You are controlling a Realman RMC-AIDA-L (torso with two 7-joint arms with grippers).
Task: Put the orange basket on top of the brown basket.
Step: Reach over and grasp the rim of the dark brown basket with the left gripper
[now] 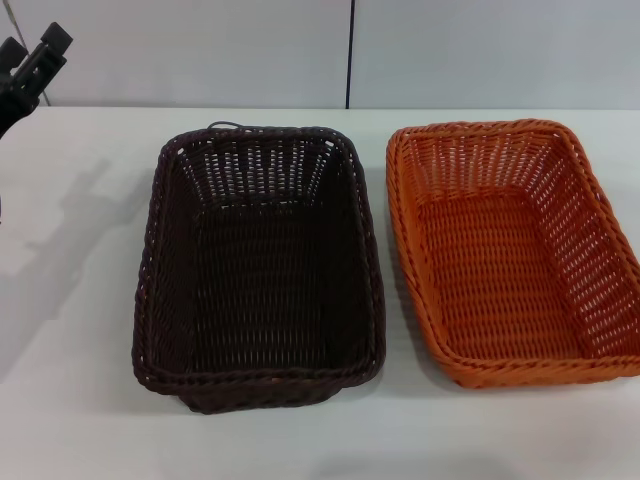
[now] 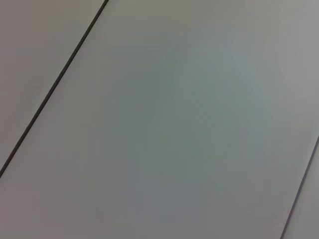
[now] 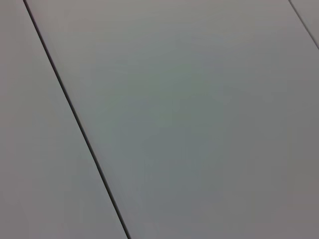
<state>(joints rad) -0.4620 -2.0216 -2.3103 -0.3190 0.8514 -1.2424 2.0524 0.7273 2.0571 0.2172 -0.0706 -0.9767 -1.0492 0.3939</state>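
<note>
Head view shows the rectangular bright orange woven basket untouched on the white table just right of the dark brown woven basket, left gripper raised far-left, open and empty, right gripper unseen; next comes grasping the orange rim.

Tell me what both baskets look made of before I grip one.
Orange basket: woven wicker-style strands, evenly coloured, slightly glossy, so possibly plastic rattan; open-weave sides, braided rim. Brown basket: same weave, very dark with a faint sheen, likely the same material.
</note>
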